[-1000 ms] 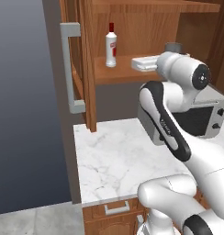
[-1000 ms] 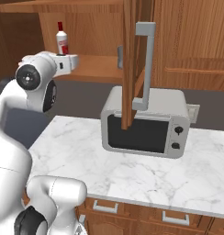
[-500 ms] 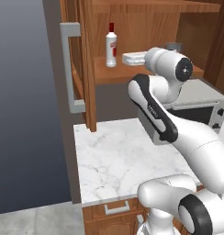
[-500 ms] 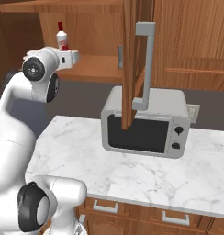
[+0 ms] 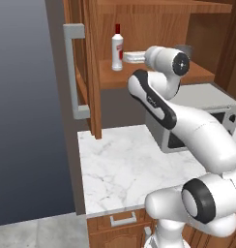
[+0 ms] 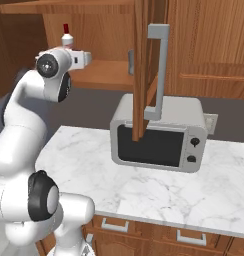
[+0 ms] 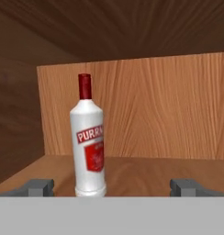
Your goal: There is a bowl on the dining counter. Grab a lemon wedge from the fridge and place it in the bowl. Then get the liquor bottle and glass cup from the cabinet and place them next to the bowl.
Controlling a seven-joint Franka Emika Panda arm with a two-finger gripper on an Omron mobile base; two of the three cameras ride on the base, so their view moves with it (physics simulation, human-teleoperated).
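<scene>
The liquor bottle [image 7: 90, 146] stood upright on the wooden shelf [image 5: 154, 75] of the open cabinet, its red cap at the top and its long axis vertical, so it was at a right angle to the line along which the gripper [image 7: 114, 186] looked. In the hand view the two finger tips [image 7: 36, 186] rose far apart at the bottom edge, spread wide with nothing between them, and the bottle base appeared between them but clearly nearer to the tip on the left of that view than to the other one. The bottle was ahead of the fingers and not touching them; how far ahead I could not tell from this view. In the left base view the hand reached level over the shelf, with the bottle just beyond the end of it, toward the open cabinet door [image 5: 92, 68]. In my judgement the coming move depended on this offset: the hand probably needed to shift a little sideways toward the bottle to centre it and then go straight forward, so that the fingers would close on the white body and not push it over.
</scene>
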